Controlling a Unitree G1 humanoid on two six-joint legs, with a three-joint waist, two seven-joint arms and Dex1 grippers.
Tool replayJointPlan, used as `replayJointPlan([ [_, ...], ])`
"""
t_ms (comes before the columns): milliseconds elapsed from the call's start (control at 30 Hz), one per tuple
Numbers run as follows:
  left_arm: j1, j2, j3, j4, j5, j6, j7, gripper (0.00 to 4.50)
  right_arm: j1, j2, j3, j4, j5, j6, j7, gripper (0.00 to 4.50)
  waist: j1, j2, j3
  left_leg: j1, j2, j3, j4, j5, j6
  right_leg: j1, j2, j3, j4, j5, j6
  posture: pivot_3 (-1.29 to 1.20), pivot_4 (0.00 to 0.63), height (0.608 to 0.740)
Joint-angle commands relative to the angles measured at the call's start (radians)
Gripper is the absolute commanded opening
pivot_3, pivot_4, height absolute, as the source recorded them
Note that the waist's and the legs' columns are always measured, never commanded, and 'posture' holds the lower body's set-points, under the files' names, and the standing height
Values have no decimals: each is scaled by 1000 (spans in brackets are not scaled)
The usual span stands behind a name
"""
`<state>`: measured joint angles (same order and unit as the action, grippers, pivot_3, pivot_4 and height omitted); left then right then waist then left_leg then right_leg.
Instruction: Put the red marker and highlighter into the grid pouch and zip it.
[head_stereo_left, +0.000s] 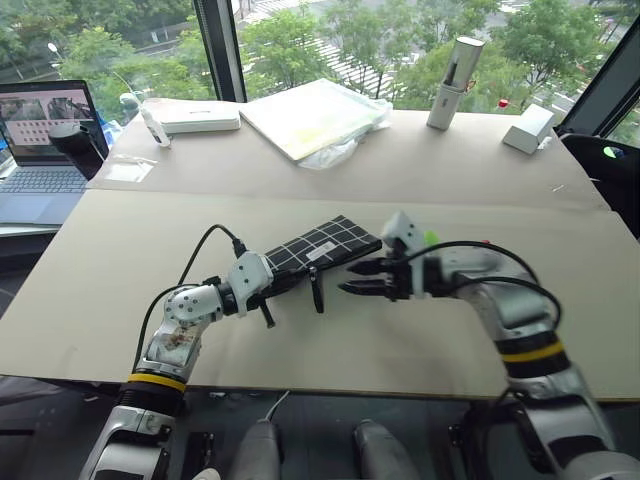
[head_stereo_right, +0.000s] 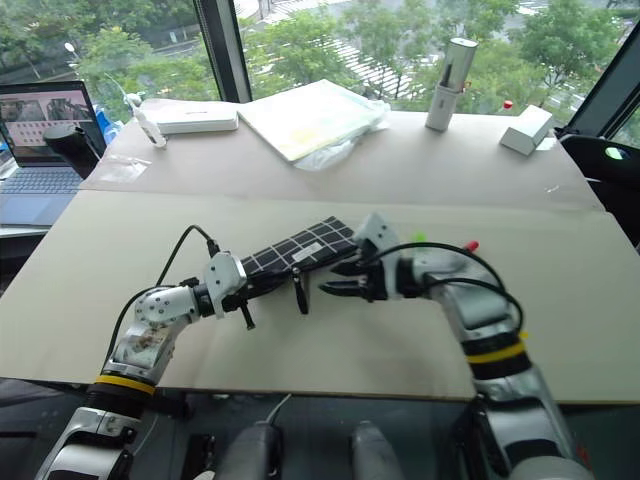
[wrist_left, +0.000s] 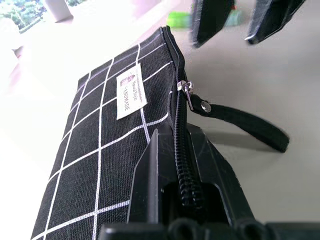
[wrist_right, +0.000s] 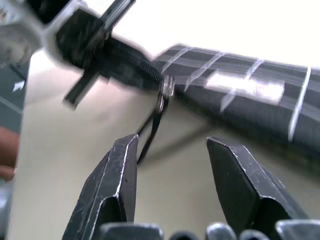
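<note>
With the left gripper (head_stereo_left: 262, 290) clamped on the zipper end of the grid pouch (head_stereo_left: 318, 245), held off the table (head_stereo_left: 120, 250), the right gripper (head_stereo_left: 362, 278) hung spread just beside its zipper-pull strap (wrist_left: 245, 126), suggesting pens still needed loading.

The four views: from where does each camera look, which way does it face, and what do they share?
Left eye and right eye views: on the head, facing forward and down at the table; both arms show.
Left wrist view: along the left gripper, shut on the grid pouch at its zipper edge.
Right wrist view: along the open right gripper, facing the zipper-pull strap.
Shared: every view shows the pouch; each wrist view shows the other gripper.
</note>
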<state>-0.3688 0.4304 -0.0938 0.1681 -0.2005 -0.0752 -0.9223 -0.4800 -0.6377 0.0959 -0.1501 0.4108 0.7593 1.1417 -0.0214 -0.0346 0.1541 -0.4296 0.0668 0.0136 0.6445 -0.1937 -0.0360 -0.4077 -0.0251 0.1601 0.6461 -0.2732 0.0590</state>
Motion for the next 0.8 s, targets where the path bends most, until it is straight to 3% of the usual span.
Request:
replayJointPlan([
  [33, -21, -3, 54, -77, -93, 77, 1, 0, 47, -90, -182, -74, 98, 0, 23, 2471, -8, 0, 0, 0, 0, 0, 0, 0, 0, 0, 0, 0, 0, 0, 0, 0, 150, 738],
  [67, -22, -1, 60, -84, -102, 90, 1, 0, 52, -102, -207, -62, 98, -1, 0, 2471, -15, 0, 0, 0, 0, 0, 0, 0, 0, 0, 0, 0, 1, 0, 0, 0, 150, 738],
  [233, -33, 21, 79, -97, -108, 118, 3, 0, -49, -62, -326, 192, -69, -82, -378, 2471, -27, 0, 0, 5, 0, -2, 0, 1, -1, 4, 1, 0, 1, 0, 0, 0, 150, 738],
  [333, -28, 30, 77, -96, -97, 110, 1, 0, -67, -30, -390, 263, -76, -71, -499, 2471, -23, 0, 1, 4, -1, -2, -1, 1, -1, 3, 0, -1, 1, 0, -1, 0, 150, 738],
  [567, -13, 34, 57, -101, -67, 91, 0, 0, -55, 76, -483, 277, -74, -14, -751, 2471, -21, 0, 1, 2, -2, -3, -1, 0, 0, 3, -1, -1, 0, 0, -1, 0, 150, 738],
  [800, -3, 28, 45, -110, -62, 87, 8, 0, -24, 223, -511, 144, -72, 98, -973, 2471, -23, 0, 1, 2, -2, -4, -1, 0, 0, 2, -1, -1, 1, 0, -1, 0, 150, 738],
])
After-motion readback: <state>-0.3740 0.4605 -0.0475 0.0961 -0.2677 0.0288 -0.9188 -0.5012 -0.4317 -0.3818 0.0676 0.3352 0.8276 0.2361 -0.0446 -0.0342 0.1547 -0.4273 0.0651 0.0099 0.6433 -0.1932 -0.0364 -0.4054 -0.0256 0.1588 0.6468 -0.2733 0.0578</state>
